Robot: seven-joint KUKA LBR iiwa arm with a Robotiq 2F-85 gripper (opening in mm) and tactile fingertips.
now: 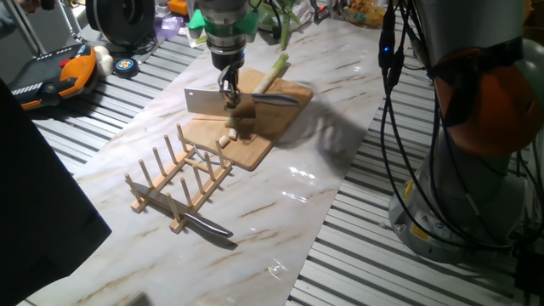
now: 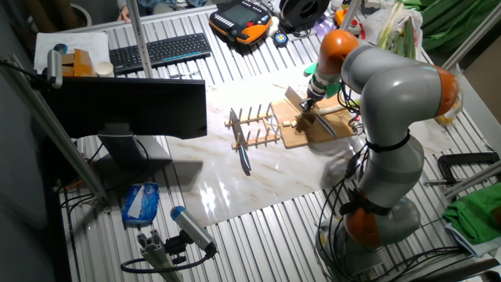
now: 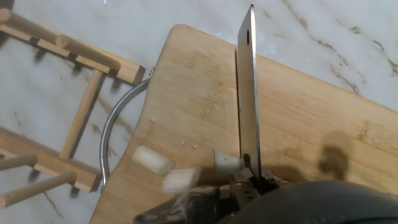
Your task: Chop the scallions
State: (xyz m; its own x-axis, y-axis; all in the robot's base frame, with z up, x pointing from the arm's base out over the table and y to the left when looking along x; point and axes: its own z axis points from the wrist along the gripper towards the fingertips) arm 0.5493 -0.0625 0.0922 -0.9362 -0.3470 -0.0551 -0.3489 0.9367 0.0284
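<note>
**Cleaver held over the cutting board, scallion pieces beside the blade**

The marbled, glossy sheet (image 1: 280,212) covering the slatted table is seen whole only in the fixed views. On it a pale wooden cutting board (image 1: 255,144) is laid, rounded at the corners and fitted with a thin curved metal handle (image 3: 115,134) at one edge.

Beside that handle a wooden peg rack (image 1: 183,183) is set, its round dowels cut off at the frame edge in the hand view. A second knife (image 1: 208,228), with a dark handle, is lain against the rack's side away from the board.

The gripper (image 1: 228,85) is held above the board and appears closed on the blade of a cleaver (image 1: 204,102). The handle itself sticks out clear of the fingers, and in the hand view the contact is lost in dark blur at the lower edge. The flat, grey steel blade (image 3: 249,93) is seen edge-up there, with a small slot near its tip.

The scallions' long stalk (image 1: 274,75), white grading to green, is laid across the board's far corner. Three stubby whitish chunks (image 3: 152,160) are scattered on the board, one touching the blade's base.
</note>
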